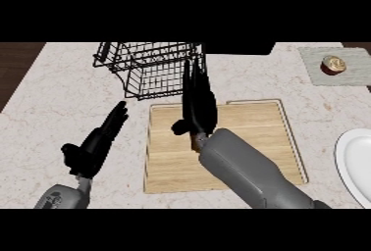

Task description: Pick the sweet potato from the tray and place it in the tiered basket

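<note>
Tray point(253, 147) under hand point(198, 115); sweet potato unseen

A pale stone counter point(65, 98) with faint veining is occupying nearly the whole view. A dark wood-grained surface point(16, 68) is showing beyond its upper left edge. A black block point(239, 47) is sitting at the far edge. A grey mat point(319, 79) is lying at the upper right, carrying a small round brown item point(333, 64). A white plate point(354, 162) is showing at the right edge. Light is falling evenly.
</note>
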`<action>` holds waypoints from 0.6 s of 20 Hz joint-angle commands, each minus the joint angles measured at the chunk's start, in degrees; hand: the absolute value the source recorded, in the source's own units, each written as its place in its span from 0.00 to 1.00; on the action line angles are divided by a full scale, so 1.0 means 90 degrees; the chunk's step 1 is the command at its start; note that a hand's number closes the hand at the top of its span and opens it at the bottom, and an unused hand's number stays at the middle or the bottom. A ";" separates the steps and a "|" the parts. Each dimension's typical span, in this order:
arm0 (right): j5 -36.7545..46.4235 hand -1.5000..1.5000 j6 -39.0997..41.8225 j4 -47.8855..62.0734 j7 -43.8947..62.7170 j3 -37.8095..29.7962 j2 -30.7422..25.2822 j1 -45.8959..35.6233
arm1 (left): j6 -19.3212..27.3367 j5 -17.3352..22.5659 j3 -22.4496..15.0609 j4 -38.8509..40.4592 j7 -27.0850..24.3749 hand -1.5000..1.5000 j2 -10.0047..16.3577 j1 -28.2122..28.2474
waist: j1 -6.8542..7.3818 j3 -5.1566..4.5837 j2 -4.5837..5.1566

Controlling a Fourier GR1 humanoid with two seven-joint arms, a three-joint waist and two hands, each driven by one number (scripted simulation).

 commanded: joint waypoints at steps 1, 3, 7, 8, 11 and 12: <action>0.0653 0.00 0.1488 0.0671 0.1503 0.0571 0.0129 -0.0930 | -0.0074 0.0026 0.0009 0.0193 -0.0009 0.50 -0.0022 -0.0038 | 0.0020 -0.0058 -0.0089; 0.0489 0.00 0.2474 0.0821 0.2060 0.0860 0.0130 -0.0936 | -0.0002 -0.0040 -0.0058 0.0060 0.0040 0.50 -0.0068 -0.0081 | 0.0141 -0.0059 -0.0113; 0.0148 0.00 0.4172 0.0886 0.3058 0.1112 0.0129 -0.1384 | -0.0090 -0.0084 -0.0185 0.0172 -0.0059 0.50 -0.0162 -0.0100 | 0.0250 -0.0055 -0.0057; -0.0031 0.00 0.4504 0.0819 0.3324 0.1178 0.0128 -0.1405 | -0.0113 -0.0062 -0.0137 0.0149 -0.0037 0.50 -0.0103 -0.0107 | 0.0364 -0.0041 -0.0037; -0.0590 0.00 0.5327 0.0436 0.3885 0.1297 0.0125 -0.1545 | -0.0118 -0.0098 -0.0190 0.0329 -0.0019 0.50 -0.0228 -0.0284 | 0.0335 -0.0022 0.0006; -0.0746 0.00 0.5449 0.0403 0.4091 0.1371 0.0124 -0.1485 | -0.0181 -0.0072 -0.0150 0.0125 -0.0063 0.50 -0.0150 -0.0330 | 0.0435 -0.0015 -0.0007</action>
